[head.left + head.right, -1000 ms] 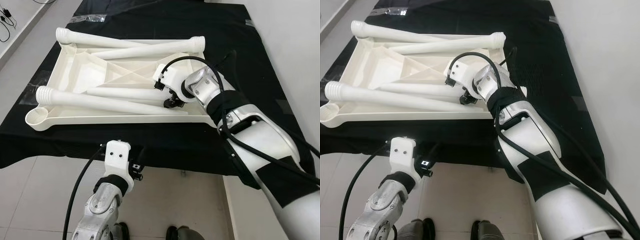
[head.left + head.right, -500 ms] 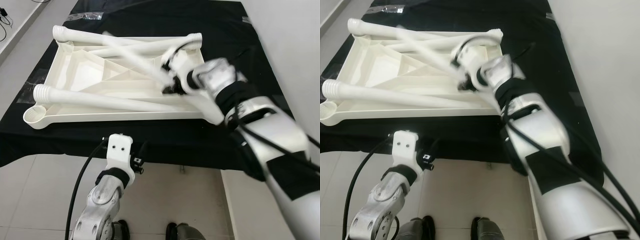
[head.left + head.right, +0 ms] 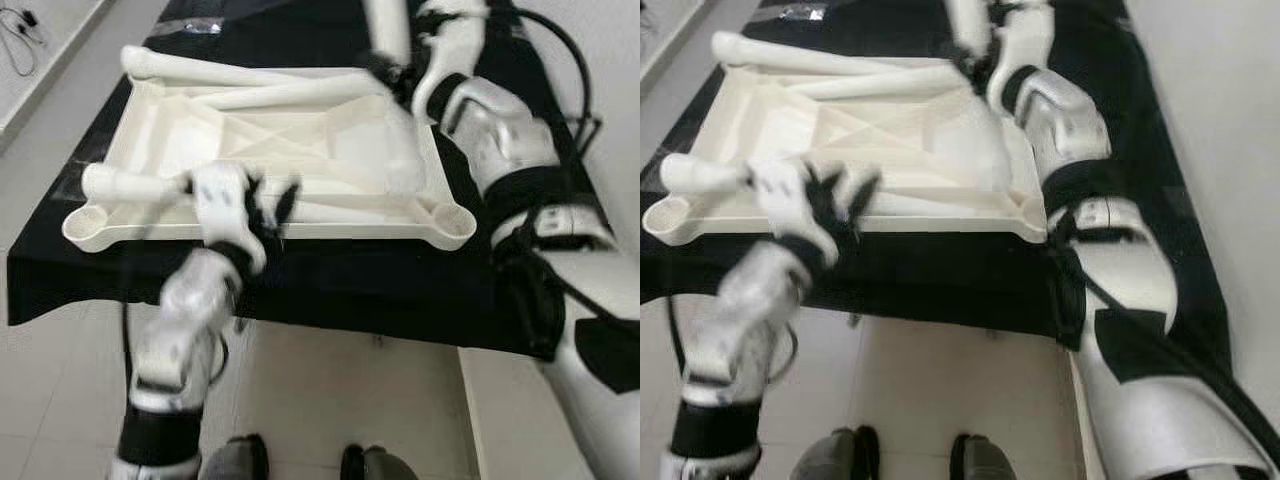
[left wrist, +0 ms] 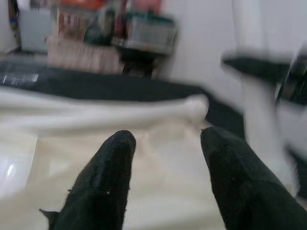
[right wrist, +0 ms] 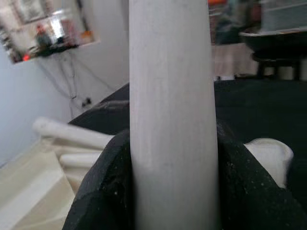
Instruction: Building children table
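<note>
left arm (image 3: 190, 310): motion-blurred | table leg (image 3: 388, 30): top cut off | tabletop (image 3: 170, 130): right part blurred

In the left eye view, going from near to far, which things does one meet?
Robot's shoes → left gripper → upturned white tabletop → table leg held upright in the right gripper.

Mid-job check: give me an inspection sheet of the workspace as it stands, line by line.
Surface: black cloth over the worktop.
Job's things: white tabletop lying underside up; loose white legs resting in it, one along the far edge; one leg held upright.
Clutter: nothing seen.
Grippers: right gripper shut on the upright leg at the far right corner; left gripper open, above the tabletop's near edge, blurred.
Cables: black cable looping off the right arm.
Surroundings: tiled floor, white wall at right.
</note>
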{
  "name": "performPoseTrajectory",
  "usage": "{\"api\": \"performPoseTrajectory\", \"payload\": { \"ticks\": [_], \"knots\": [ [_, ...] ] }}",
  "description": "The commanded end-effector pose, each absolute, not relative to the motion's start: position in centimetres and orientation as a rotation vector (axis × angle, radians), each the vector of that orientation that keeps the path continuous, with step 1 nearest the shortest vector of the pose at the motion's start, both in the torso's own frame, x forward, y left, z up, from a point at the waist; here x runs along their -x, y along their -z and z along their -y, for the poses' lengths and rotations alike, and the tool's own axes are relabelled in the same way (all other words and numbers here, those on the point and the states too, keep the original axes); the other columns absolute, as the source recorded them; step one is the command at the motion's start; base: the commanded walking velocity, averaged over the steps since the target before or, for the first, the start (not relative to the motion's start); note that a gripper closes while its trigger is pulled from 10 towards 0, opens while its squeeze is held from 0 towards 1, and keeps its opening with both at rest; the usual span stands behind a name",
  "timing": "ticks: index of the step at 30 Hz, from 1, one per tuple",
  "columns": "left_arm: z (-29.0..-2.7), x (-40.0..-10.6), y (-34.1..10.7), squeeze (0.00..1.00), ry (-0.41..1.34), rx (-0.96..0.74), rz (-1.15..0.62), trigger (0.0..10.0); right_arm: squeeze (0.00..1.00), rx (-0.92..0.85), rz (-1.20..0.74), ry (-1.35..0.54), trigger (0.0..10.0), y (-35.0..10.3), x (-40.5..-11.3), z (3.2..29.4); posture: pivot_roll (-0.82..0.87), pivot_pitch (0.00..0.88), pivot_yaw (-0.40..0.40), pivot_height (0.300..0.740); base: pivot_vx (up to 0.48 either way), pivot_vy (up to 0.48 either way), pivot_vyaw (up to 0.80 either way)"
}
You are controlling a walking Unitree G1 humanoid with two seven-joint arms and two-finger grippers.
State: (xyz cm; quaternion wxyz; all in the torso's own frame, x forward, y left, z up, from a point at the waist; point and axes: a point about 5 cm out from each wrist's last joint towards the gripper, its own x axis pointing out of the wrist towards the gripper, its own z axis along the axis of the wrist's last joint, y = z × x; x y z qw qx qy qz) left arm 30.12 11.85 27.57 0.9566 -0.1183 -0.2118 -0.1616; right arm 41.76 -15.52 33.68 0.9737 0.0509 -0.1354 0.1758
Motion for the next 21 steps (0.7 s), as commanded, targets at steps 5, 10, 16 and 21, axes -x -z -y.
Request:
{"api": "performPoseTrajectory", "payload": {
  "ticks": [5, 10, 16, 21],
  "knots": [
    [-13.0, -30.0, -33.3, 1.00, 0.391, 0.352, 0.615, 10.0, 0.00, -0.093, 0.435, -0.413, 10.0, -32.4, -39.6, 15.3, 0.00, 0.044, 0.027, 0.740, 0.000, 0.000, 0.00],
    [-13.4, -30.3, -36.1, 1.00, 0.405, 0.368, 0.699, 10.0, 0.00, 0.169, 0.501, -0.535, 10.0, -31.5, -37.7, 12.8, 0.00, 0.031, 0.040, 0.740, 0.000, 0.000, 0.00],
    [-13.7, -31.5, -36.7, 1.00, 0.410, 0.392, 0.678, 10.0, 0.00, 0.357, 0.599, -0.674, 10.0, -31.4, -35.2, 9.8, -0.01, 0.024, 0.054, 0.740, 0.000, 0.000, 0.00],
    [-12.9, -32.0, -35.8, 1.00, 0.491, 0.420, 0.606, 10.0, 0.00, 0.401, 0.573, -0.736, 10.0, -30.4, -34.3, 8.4, -0.02, 0.020, 0.061, 0.740, 0.000, 0.000, 0.00]
  ]
}}
